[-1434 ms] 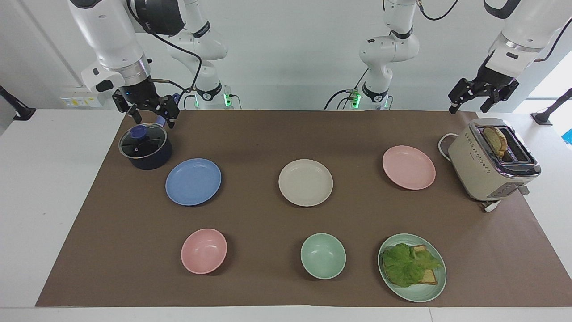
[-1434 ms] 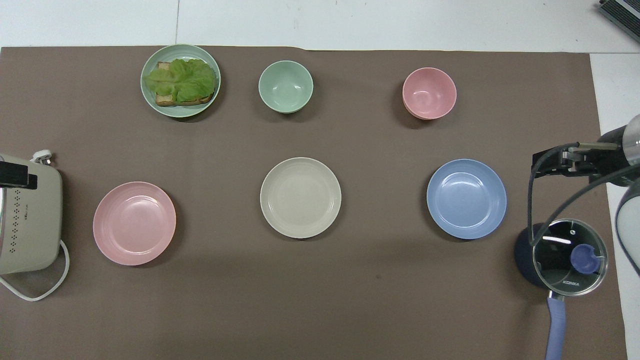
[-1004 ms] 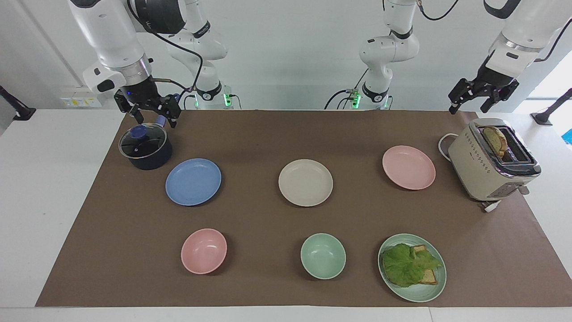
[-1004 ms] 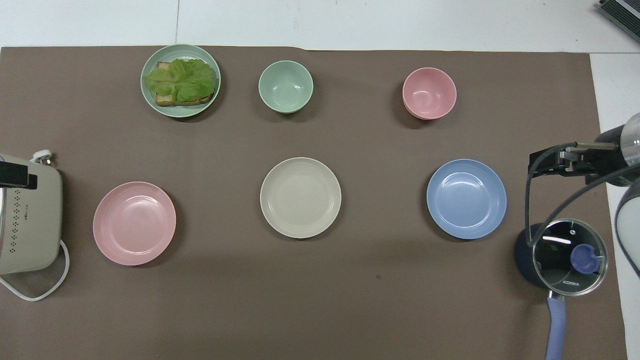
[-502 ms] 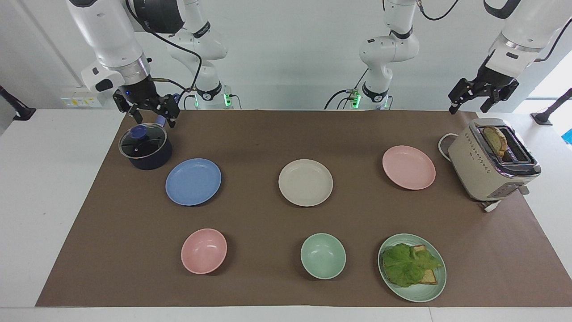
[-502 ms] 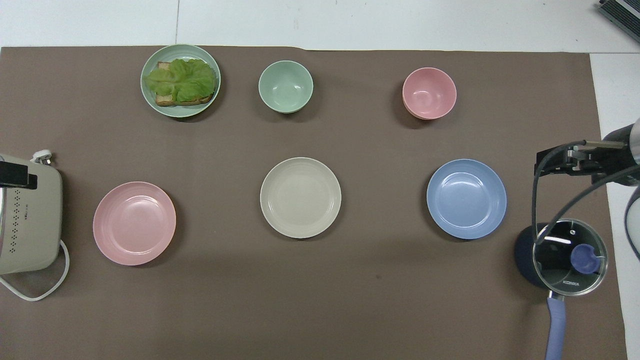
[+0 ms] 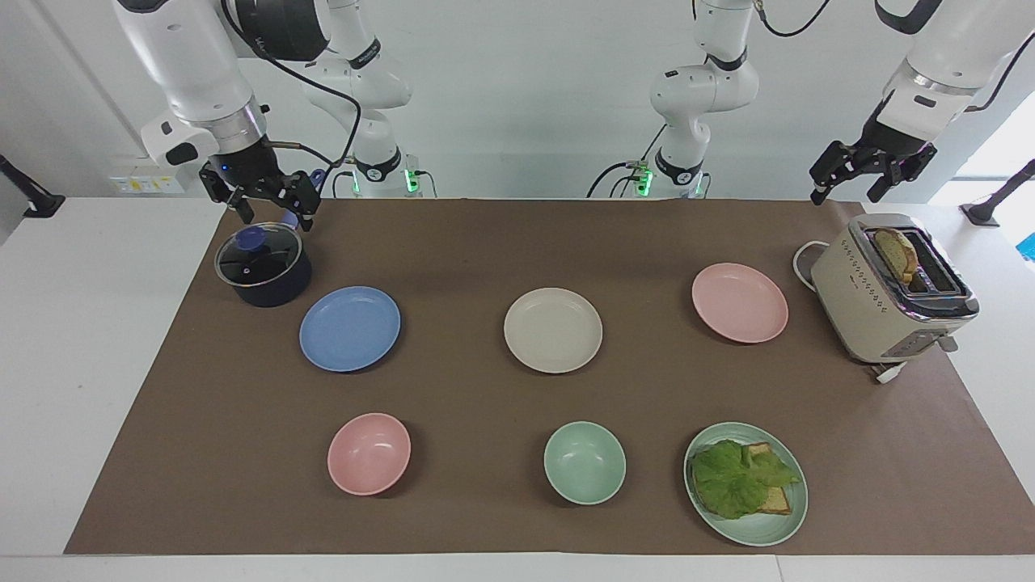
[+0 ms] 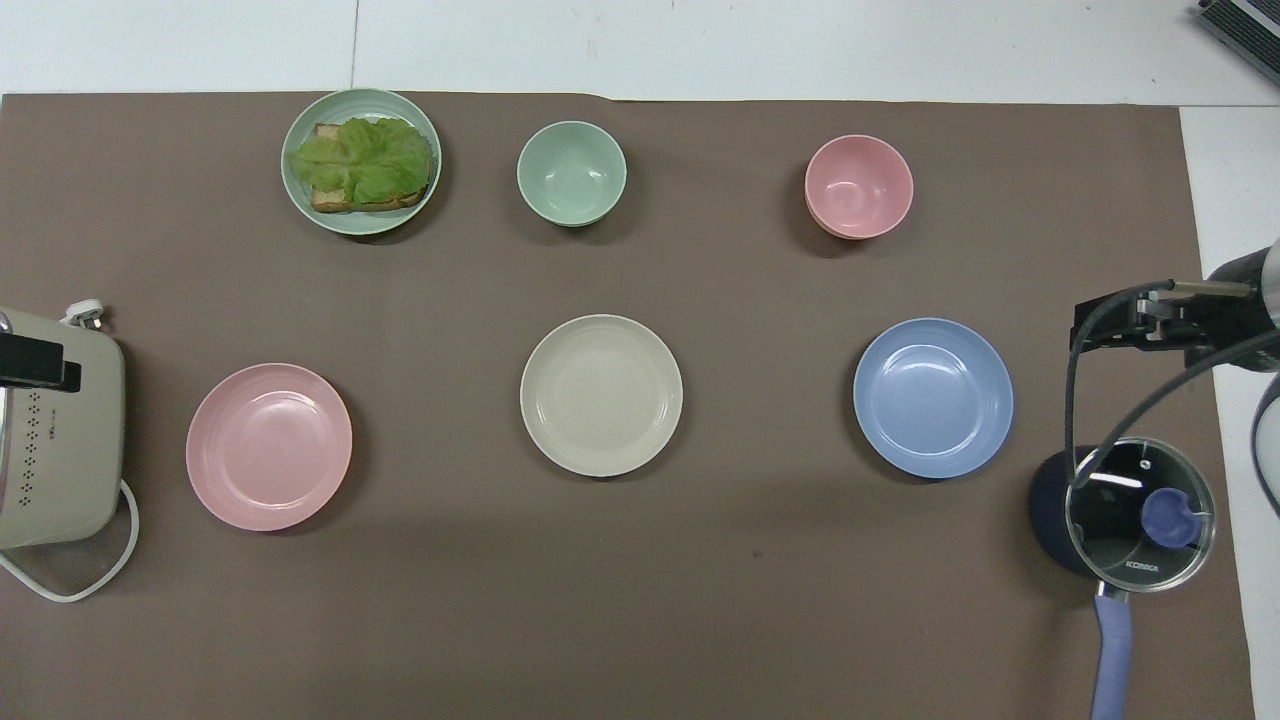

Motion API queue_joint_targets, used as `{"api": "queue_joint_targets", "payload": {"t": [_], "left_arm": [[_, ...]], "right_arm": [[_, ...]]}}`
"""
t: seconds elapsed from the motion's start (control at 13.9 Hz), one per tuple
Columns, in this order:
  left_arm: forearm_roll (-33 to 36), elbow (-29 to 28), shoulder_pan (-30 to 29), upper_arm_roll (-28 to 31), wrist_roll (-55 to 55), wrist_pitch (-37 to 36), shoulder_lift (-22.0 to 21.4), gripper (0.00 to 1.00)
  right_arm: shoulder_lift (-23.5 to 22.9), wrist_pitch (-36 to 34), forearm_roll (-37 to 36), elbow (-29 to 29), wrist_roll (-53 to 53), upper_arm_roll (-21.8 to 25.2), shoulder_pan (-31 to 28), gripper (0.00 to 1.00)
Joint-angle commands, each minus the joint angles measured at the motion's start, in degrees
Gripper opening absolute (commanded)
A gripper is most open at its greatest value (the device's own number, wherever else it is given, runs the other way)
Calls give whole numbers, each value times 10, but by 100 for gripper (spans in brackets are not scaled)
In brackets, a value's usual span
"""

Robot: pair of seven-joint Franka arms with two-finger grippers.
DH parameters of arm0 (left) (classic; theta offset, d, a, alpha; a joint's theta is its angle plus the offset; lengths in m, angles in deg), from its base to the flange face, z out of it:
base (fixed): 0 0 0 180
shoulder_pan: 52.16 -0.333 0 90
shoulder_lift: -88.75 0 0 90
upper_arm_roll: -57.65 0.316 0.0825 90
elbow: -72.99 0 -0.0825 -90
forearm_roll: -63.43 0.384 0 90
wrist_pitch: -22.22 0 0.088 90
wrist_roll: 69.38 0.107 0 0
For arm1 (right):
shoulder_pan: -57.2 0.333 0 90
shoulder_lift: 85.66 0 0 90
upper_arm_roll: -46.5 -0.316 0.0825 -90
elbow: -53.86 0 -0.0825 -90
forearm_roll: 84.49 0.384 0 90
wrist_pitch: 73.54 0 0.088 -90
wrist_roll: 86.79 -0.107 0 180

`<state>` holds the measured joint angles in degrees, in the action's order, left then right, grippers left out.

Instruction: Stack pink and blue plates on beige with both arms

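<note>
The beige plate (image 7: 553, 330) lies flat at the middle of the brown mat (image 7: 485, 242). The blue plate (image 7: 349, 328) lies beside it toward the right arm's end of the table, and the pink plate (image 7: 740, 302) lies beside it toward the left arm's end; all three are well apart and none is stacked. The right gripper (image 7: 273, 216) hangs in the air near the blue plate, farther from the robots than the lidded dark pot (image 7: 263, 265), which stands just beside the blue plate and nearer to the robots; its fingers are spread and hold nothing. The left gripper (image 7: 845, 187) hangs over the mat's edge near the toaster (image 7: 889, 293), fingers spread and empty. A pink bowl (image 7: 369, 453), a green bowl (image 7: 585, 462) and a green plate (image 7: 788, 517) carrying lettuce and bread stand in a row farther from the robots than the three plates.
</note>
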<state>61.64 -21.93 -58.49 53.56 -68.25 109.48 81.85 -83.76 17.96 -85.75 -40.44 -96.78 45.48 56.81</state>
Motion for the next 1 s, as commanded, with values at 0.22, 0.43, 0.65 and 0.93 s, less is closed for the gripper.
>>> {"api": "queue_joint_targets", "payload": {"t": [0.22,0.43,0.65,0.93], "left_arm": [[2,-60,-35,10,0,8,-12,100],[3,-125,-43,10,0,62,-12,100],[3,-191,-33,9,1,137,-9,100],[6,-269,-26,9,1,231,8,100]], "right_arm": [[1,4,13,4,9,-2,-8,100],[1,3,13,4,9,-1,-8,100],[1,3,13,4,9,-1,-8,100],[1,3,13,4,9,-1,-11,100]]}}
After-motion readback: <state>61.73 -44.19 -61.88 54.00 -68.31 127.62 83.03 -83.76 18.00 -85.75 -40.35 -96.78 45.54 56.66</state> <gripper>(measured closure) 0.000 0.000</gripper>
